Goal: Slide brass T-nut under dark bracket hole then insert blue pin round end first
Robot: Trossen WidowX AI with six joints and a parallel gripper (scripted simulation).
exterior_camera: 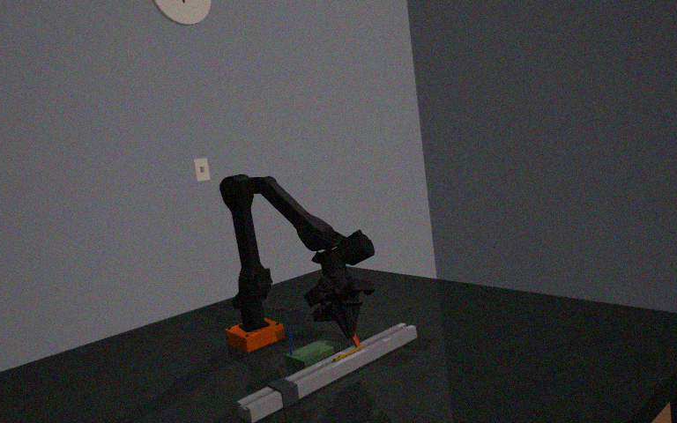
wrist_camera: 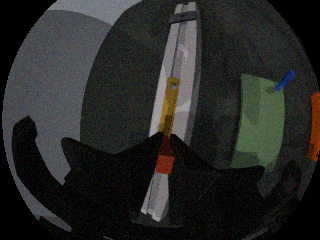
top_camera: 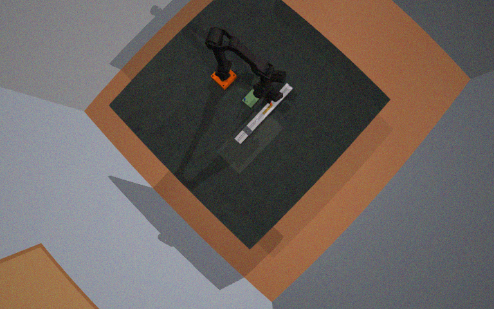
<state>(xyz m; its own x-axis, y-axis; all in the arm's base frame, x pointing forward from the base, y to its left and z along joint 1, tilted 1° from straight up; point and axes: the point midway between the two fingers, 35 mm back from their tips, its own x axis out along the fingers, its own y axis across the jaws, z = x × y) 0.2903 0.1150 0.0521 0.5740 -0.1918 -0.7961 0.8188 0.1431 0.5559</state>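
Grey wall [exterior_camera: 70, 183] at the back, with a round pale disc [exterior_camera: 183, 10] cut off by the upper edge of the exterior view and, lower down and a little to the right, a small pale wall plate [exterior_camera: 202, 169]. Below, a dark table top [top_camera: 303, 164] [exterior_camera: 541, 340], and from left to right across it in the exterior view: first, the near end of a long pale metal rail [top_camera: 287, 87] [exterior_camera: 331, 369] [wrist_camera: 190, 75], running slantwise up to the right. Next, an orange base [top_camera: 224, 86] [exterior_camera: 248, 343] [wrist_camera: 315, 125], with the black arm [top_camera: 246, 57] [exterior_camera: 285, 206] rising from it and bending over to the right. Then a dark bracket [top_camera: 246, 131] [exterior_camera: 286, 390] [wrist_camera: 183, 18] across the rail, near that near end. Just behind, a blue pin [top_camera: 244, 99] [exterior_camera: 290, 344] [wrist_camera: 286, 80], upright at the left end of a green tray [top_camera: 250, 99] [exterior_camera: 310, 353] [wrist_camera: 262, 120], beside the rail. Further right, a brass nut [top_camera: 267, 109] [exterior_camera: 347, 354] [wrist_camera: 171, 97] lengthwise along the slot, well apart from the bracket; impossible to tell whether under the lips. At its right end, an orange handle [top_camera: 271, 103] [exterior_camera: 356, 341] [wrist_camera: 165, 164], sticking up at a tilt. Above it, pointing down, the gripper [top_camera: 270, 102] [exterior_camera: 353, 337] [wrist_camera: 167, 135], fingers nearly together and closed on the handle.
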